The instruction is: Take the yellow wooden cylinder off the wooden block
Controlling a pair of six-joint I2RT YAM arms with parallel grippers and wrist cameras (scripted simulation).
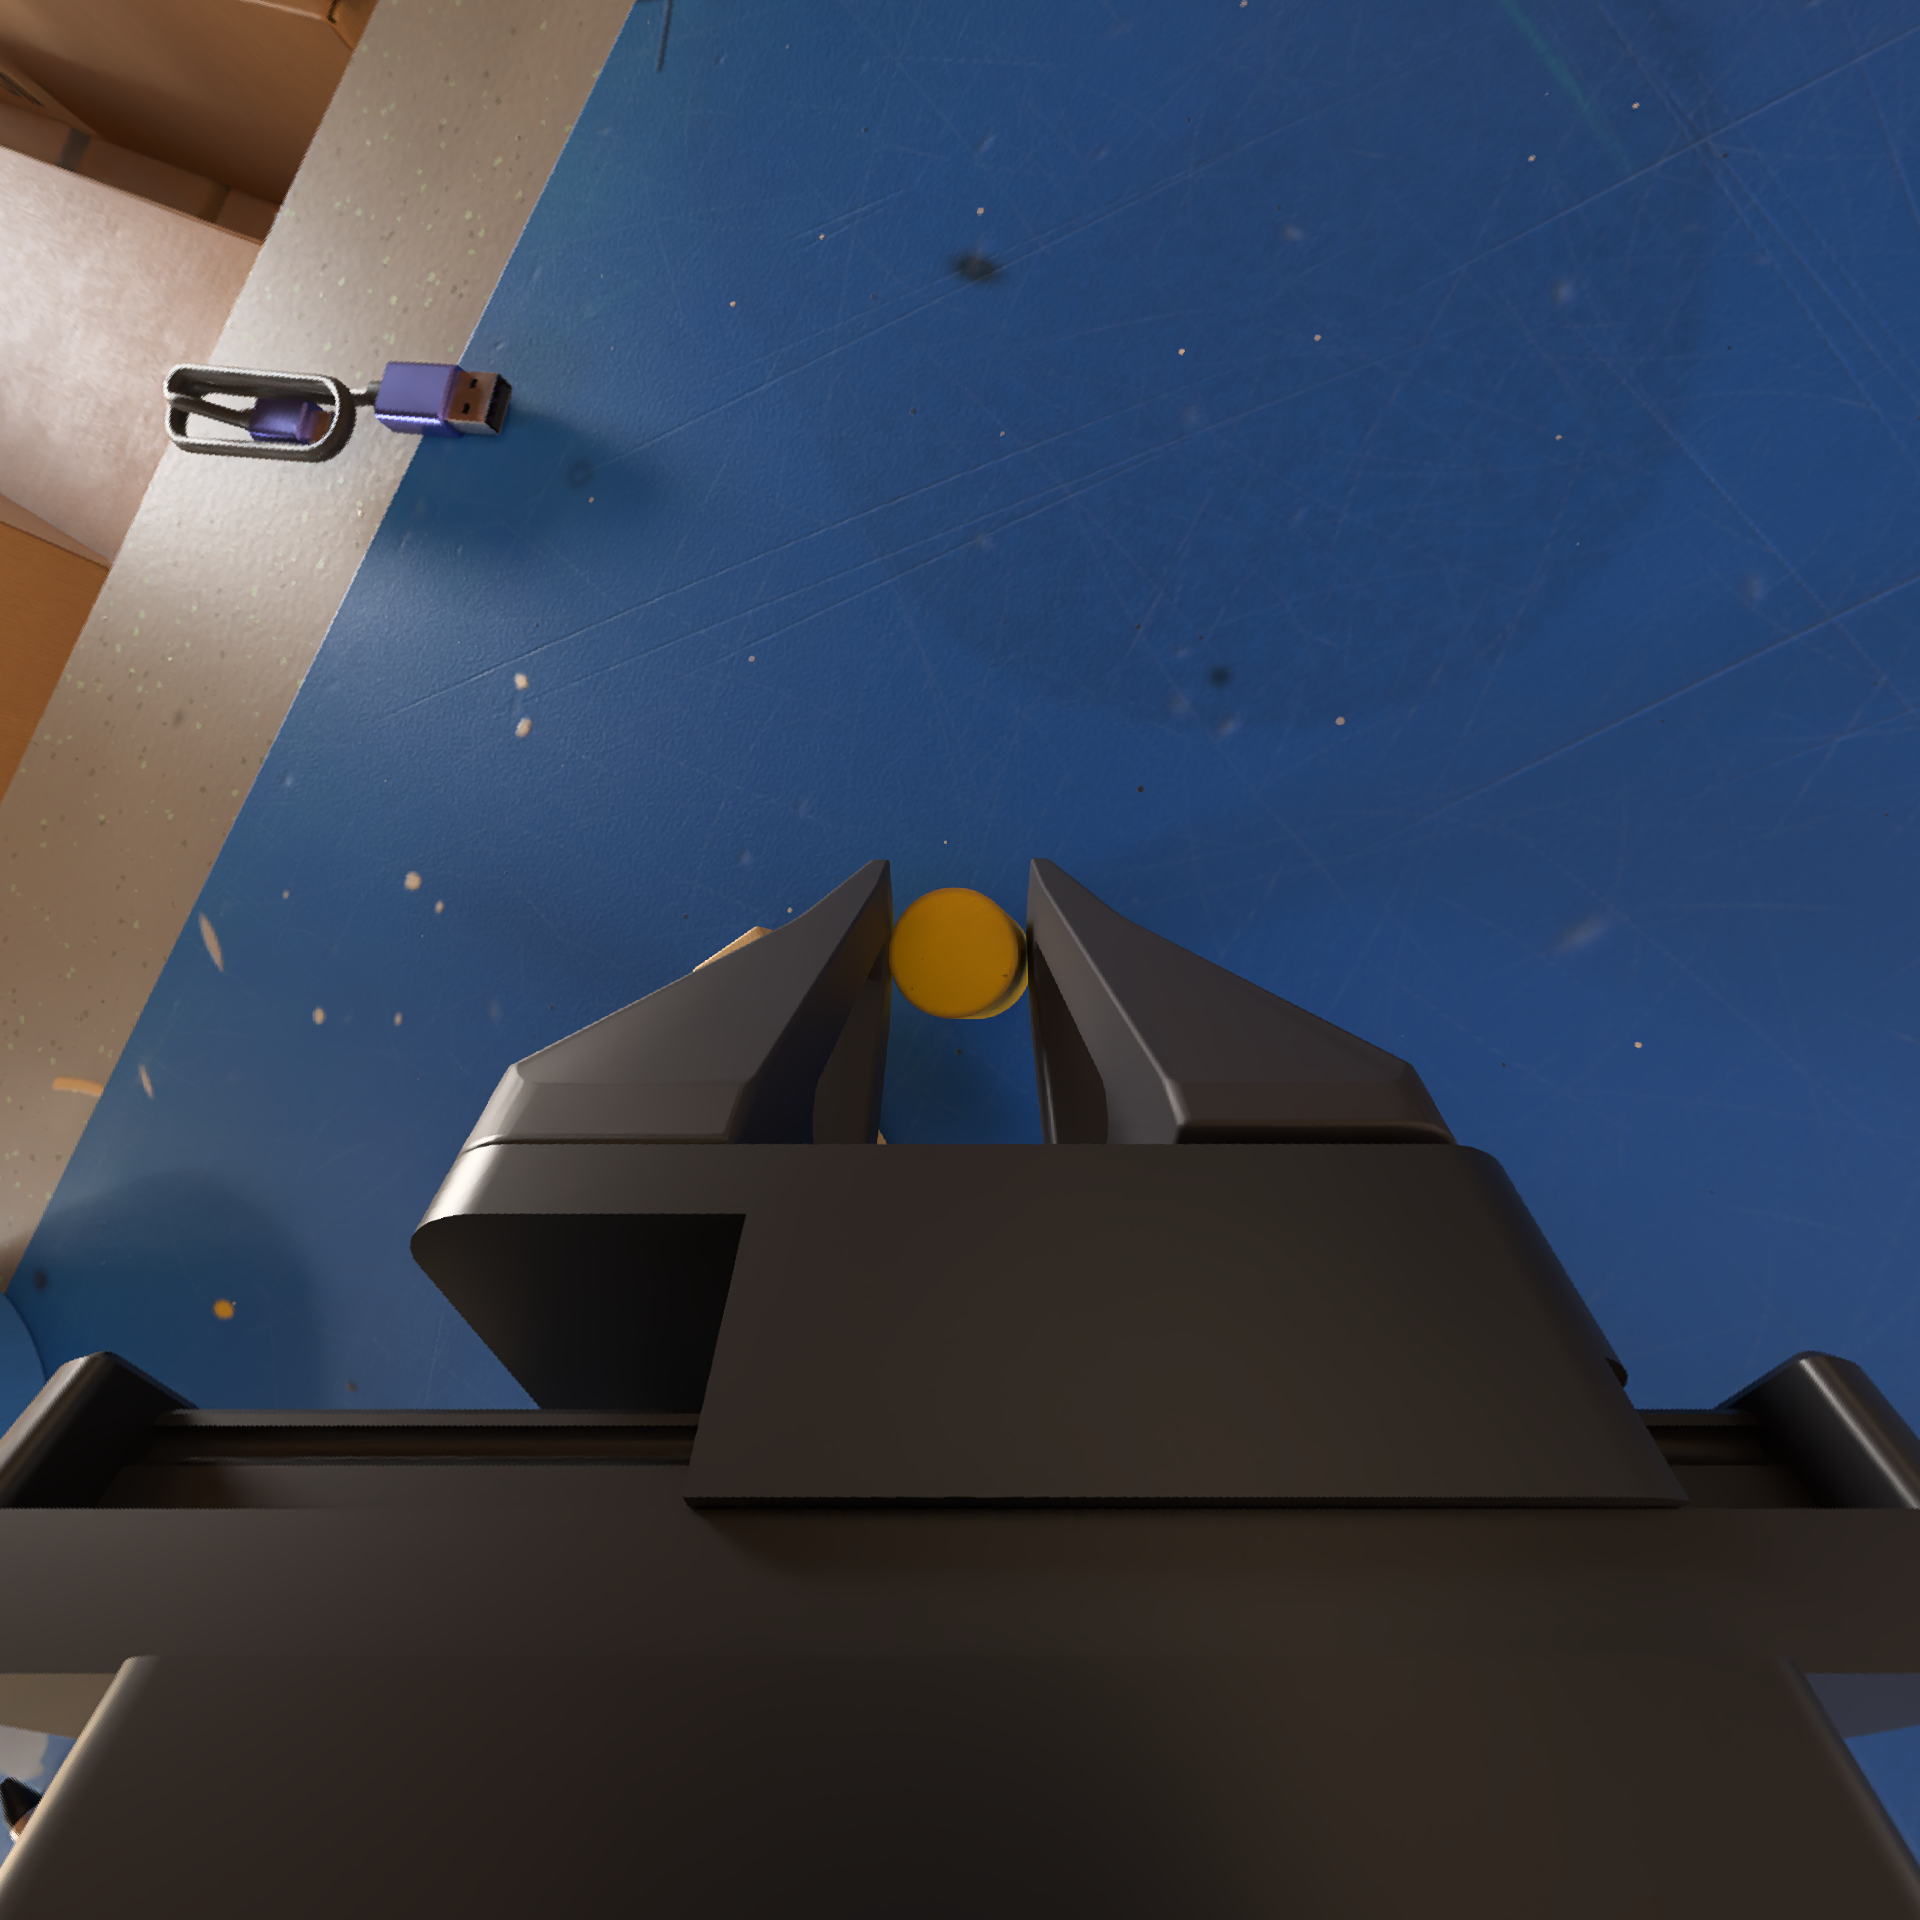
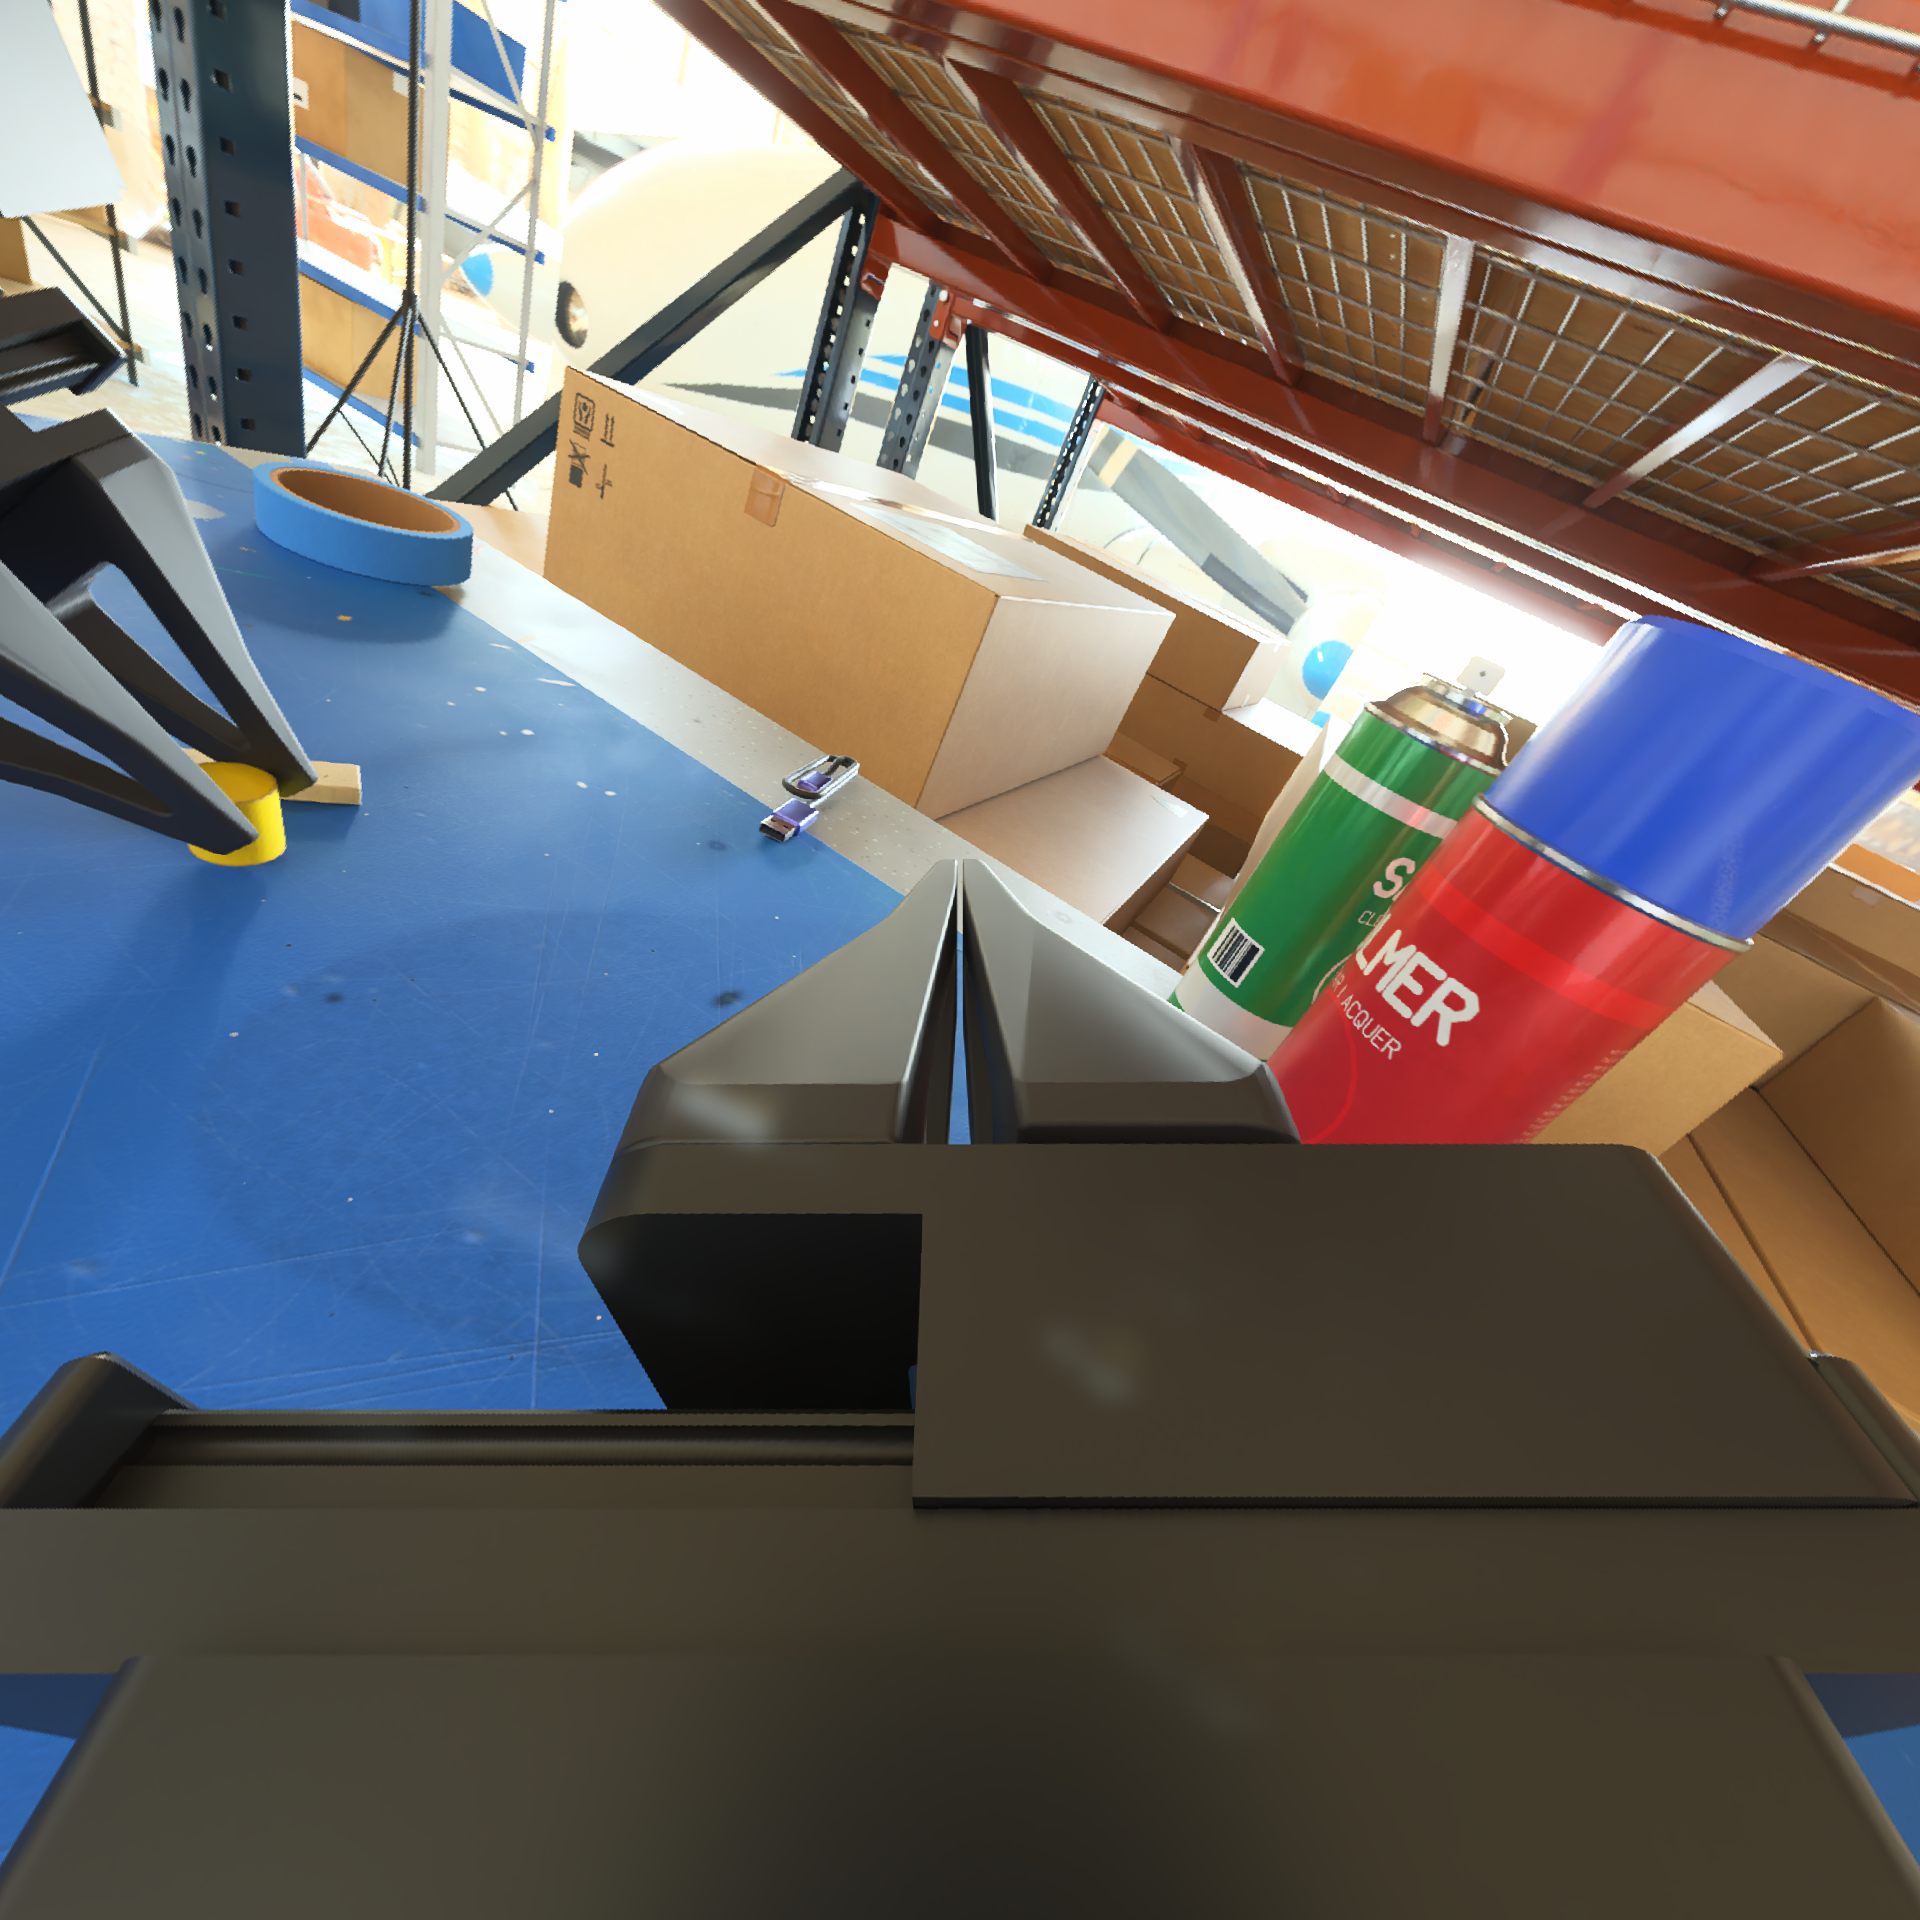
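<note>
While left fingers (image 1: 958,914) grip yellow cylinder (image 1: 956,951) | right fingers (image 2: 958,883) clenched empty

Both views bright and sharp. Strong white glare behind the orange rack (image 2: 1455,260), blowing out the background. Soft diffuse shadows on the blue mat (image 1: 1351,520). Wide-angle stretch at edges; red spray can (image 2: 1558,935) bulges and leans.

Both end effectors are matte black, with wedge-shaped tapering fingers (image 1: 831,997) on blocky bodies.
</note>
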